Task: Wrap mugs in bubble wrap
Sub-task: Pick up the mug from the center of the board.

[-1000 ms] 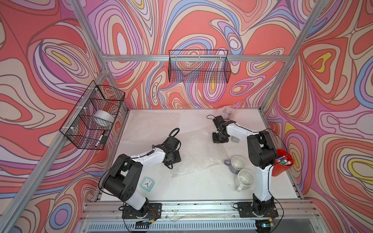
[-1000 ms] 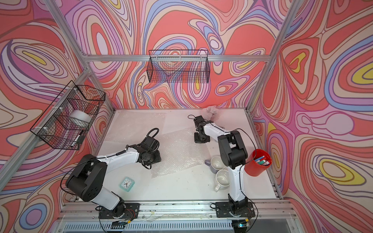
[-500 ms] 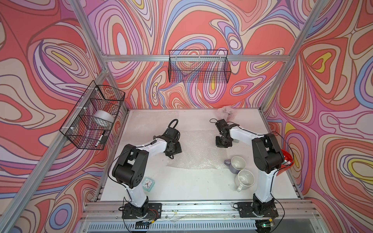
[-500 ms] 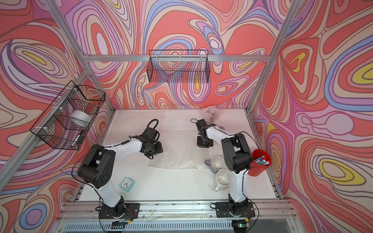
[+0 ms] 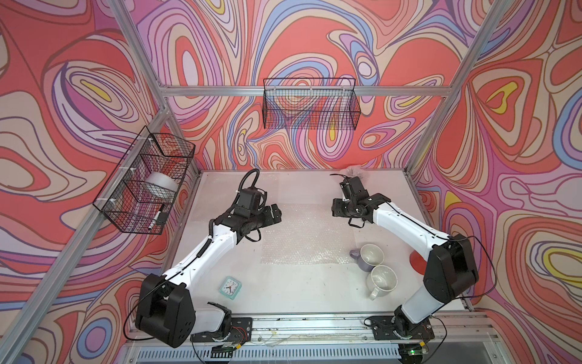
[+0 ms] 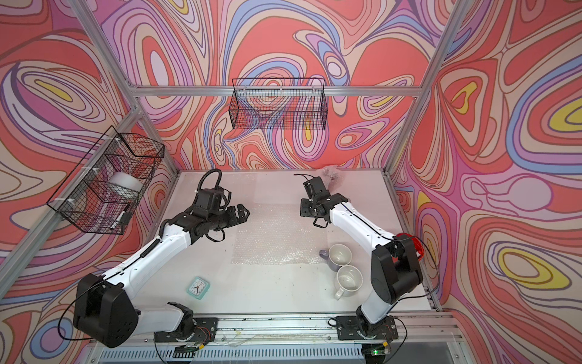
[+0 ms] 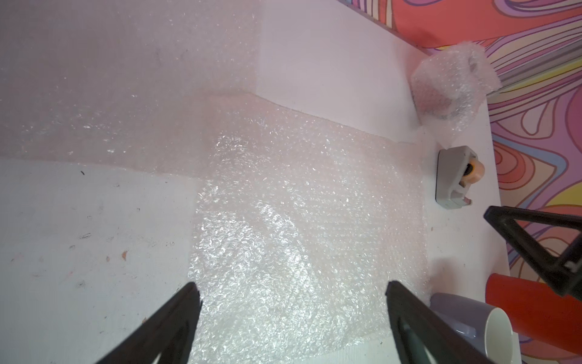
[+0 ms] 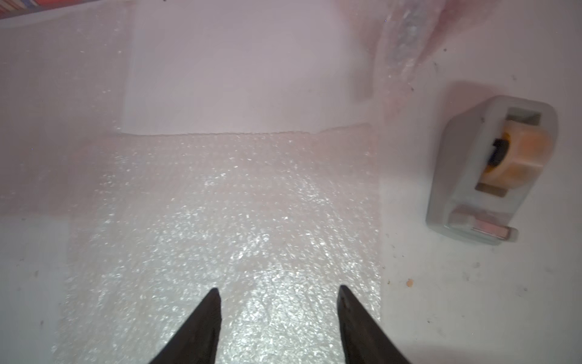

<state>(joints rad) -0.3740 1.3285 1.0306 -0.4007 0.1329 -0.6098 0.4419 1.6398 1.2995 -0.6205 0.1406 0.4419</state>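
A sheet of bubble wrap (image 5: 302, 236) (image 6: 277, 239) lies flat mid-table. My left gripper (image 5: 276, 213) (image 7: 291, 285) hovers open over its far left corner, nothing between the fingers. My right gripper (image 5: 334, 208) (image 8: 279, 290) hangs open over the far right corner, also holding nothing. A lavender mug (image 5: 368, 257) (image 7: 456, 315) lies by the sheet's near right corner, and a white mug (image 5: 382, 280) lies just in front of it. At the back right sits a bubble-wrapped bundle (image 5: 354, 171) (image 7: 447, 85), greyish inside.
A second bubble wrap sheet (image 7: 126, 78) lies at the back left. A grey tape dispenser (image 8: 491, 170) stands right of the middle sheet. A red cup (image 6: 412, 245) is behind my right arm, a small clock (image 5: 231, 286) near front left. Wire baskets (image 5: 310, 107) hang on the walls.
The bubble wrap was pulled from a skewed lie to flat and square mid-table. Both grippers then opened, let go of it and lifted off its side edges.
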